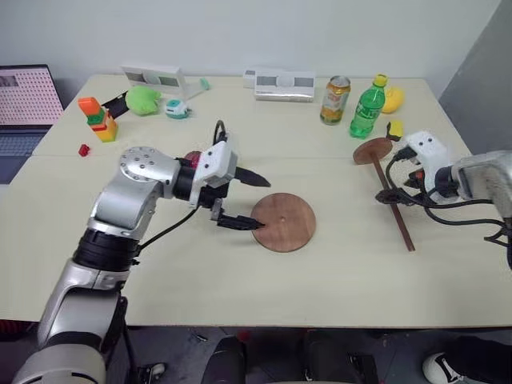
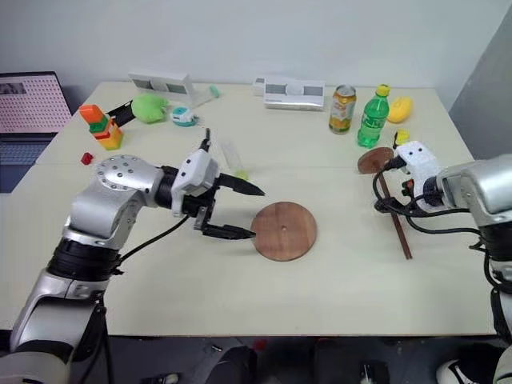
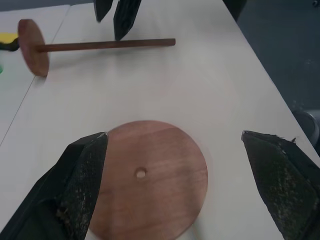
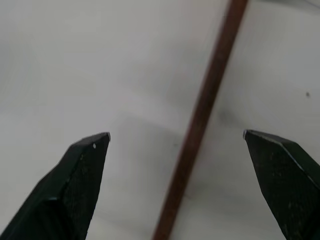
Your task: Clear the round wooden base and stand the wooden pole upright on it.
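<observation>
While flat on table — wooden pole [image 1: 394, 202]; round wooden base [image 1: 283, 222] bare.

Along the far edge of the pale table [image 1: 336, 280] stand a green plastic bottle [image 1: 367, 107] and a drinks can [image 1: 334, 100] close together, with a yellow object [image 1: 393, 99] just behind the bottle and two flat white-and-grey devices [image 1: 279, 84] further along. At the far left corner lie a lime-green object [image 1: 144, 100], a small white-and-teal item [image 1: 177, 109], an orange, green and yellow block stack [image 1: 98, 118] and — nearer — a small red piece [image 1: 84, 150]. A laptop [image 1: 26, 108] sits beside the table's left edge.
</observation>
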Tool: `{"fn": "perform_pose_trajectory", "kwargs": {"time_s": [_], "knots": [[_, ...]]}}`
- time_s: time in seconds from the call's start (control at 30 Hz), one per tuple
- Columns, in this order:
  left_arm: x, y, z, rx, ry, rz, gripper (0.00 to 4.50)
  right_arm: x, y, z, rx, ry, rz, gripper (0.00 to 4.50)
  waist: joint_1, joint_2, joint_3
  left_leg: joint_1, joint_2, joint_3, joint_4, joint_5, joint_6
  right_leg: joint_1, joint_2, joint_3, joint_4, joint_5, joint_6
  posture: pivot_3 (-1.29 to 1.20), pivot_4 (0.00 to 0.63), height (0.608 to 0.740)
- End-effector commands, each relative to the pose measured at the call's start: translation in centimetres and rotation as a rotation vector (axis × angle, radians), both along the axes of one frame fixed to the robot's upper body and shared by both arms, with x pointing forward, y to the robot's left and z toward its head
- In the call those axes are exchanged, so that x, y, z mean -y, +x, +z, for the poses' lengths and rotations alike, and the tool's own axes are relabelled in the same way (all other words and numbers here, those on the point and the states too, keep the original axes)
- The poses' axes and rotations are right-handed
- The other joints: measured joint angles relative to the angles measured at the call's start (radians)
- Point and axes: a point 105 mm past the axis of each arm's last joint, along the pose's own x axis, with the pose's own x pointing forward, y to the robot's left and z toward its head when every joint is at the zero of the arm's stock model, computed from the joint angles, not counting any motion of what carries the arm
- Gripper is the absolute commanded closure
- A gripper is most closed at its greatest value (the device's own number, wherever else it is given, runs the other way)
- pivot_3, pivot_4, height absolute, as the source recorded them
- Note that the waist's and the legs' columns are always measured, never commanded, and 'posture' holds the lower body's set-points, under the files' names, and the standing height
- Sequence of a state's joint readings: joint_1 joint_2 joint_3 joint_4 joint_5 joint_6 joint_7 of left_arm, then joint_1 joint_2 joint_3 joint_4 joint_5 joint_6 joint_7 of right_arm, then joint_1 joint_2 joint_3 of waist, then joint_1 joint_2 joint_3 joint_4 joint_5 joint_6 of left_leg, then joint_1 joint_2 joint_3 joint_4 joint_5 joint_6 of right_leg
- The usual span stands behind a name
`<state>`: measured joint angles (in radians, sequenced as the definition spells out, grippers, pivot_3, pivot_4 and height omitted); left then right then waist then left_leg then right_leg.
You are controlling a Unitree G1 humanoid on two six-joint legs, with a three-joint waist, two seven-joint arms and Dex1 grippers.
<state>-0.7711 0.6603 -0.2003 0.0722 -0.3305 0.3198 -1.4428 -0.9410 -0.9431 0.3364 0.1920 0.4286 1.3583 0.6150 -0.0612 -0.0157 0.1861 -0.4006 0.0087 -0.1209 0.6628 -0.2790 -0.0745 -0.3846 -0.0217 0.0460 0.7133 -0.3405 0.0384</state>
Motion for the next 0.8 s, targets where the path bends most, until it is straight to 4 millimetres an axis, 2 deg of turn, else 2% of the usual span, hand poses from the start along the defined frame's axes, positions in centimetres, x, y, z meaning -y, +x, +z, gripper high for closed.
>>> {"fn": "perform_pose_trajectory", "kwargs": {"time_s": [0.03, 0.07, 0.2, 0.23, 0.4, 0.57, 0.67, 0.7, 0.8], "knots": [[0.7, 0.1, 0.6, 0.038, -0.017, -0.017, 0.03, 1.2, 1.6, -0.3, -0.02, -0.039, -0.034, 0.0, -0.003, 0.0, 0.0, 0.0, 0.0, 0.0, 0.0, 0.0, 0.0, 0.0, 0.0, 0.0, 0.0, 0.0, 0.0, 0.0, 0.15, 0.74], [0.8, 0.1, 0.5, 0.037, -0.017, -0.021, 0.03, 1.0, 1.9, -0.6, -0.035, -0.033, -0.022, 0.0, -0.006, 0.0, 0.0, 0.0, 0.0, 0.0, 0.0, 0.0, 0.0, -0.001, 0.0, 0.0, 0.001, 0.0, 0.0, 0.0, 0.15, 0.74], [1.0, -0.1, 0.1, 0.034, -0.01, -0.031, 0.0, 0.1, 2.6, -1.1, -0.09, -0.036, 0.051, 0.62, -0.02, 0.0, 0.0, 0.0, 0.001, 0.0, 0.0, 0.001, -0.001, -0.001, 0.001, 0.0, 0.001, 0.0, 0.0, 0.0, 0.15, 0.74], [1.0, -0.1, 0.1, 0.034, -0.01, -0.031, 0.0, 0.0, 2.7, -1.1, -0.097, -0.031, 0.056, 0.98, -0.022, 0.0, 0.0, 0.0, 0.001, 0.0, 0.0, 0.001, -0.003, -0.001, 0.001, 0.0, 0.001, 0.0, 0.0, 0.0, 0.15, 0.74], [0.9, -0.3, -0.1, 0.033, -0.011, -0.021, 0.0, -0.1, 3.4, -1.1, -0.111, -0.043, 0.066, 2.07, -0.024, 0.0, 0.0, 0.0, 0.0, 0.0, 0.0, 0.002, -0.003, -0.001, 0.0, 0.0, 0.001, 0.0, 0.0, 0.0, 0.15, 0.74], [0.9, -0.2, -0.4, 0.029, -0.012, -0.002, 0.0, -0.4, 3.5, -1.0, -0.116, -0.007, 0.061, 3.48, -0.024, 0.0, 0.0, 0.0, 0.0, -0.001, 0.0, 0.002, -0.003, -0.001, 0.0, 0.0, 0.001, 0.0, 0.0, 0.0, 0.15, 0.74], [0.5, -0.2, -0.8, 0.021, -0.001, 0.014, 0.0, -0.7, 3.4, -0.7, -0.111, 0.041, 0.046, 4.1, -0.024, 0.0, 0.0, 0.0, 0.0, -0.001, 0.0, 0.002, -0.003, -0.001, 0.0, 0.0, 0.002, 0.0, 0.0, 0.0, 0.15, 0.74], [0.4, -0.2, -0.9, 0.021, 0.002, 0.019, 0.0, -0.7, 3.3, -0.7, -0.109, 0.053, 0.036, 4.24, -0.024, 0.0, 0.0, 0.0, 0.0, -0.001, 0.0, 0.002, -0.003, -0.001, 0.0, 0.0, 0.002, 0.0, 0.0, 0.0, 0.15, 0.74], [0.0, 0.0, -1.0, 0.011, 0.006, 0.043, 0.0, -0.6, 3.3, 0.1, -0.061, 0.114, -0.005, 4.27, -0.024, 0.0, 0.0, 0.0, 0.0, -0.001, 0.0, 0.002, -0.003, -0.001, 0.0, 0.0, 0.002, 0.0, 0.0, 0.0, 0.15, 0.74]]}}
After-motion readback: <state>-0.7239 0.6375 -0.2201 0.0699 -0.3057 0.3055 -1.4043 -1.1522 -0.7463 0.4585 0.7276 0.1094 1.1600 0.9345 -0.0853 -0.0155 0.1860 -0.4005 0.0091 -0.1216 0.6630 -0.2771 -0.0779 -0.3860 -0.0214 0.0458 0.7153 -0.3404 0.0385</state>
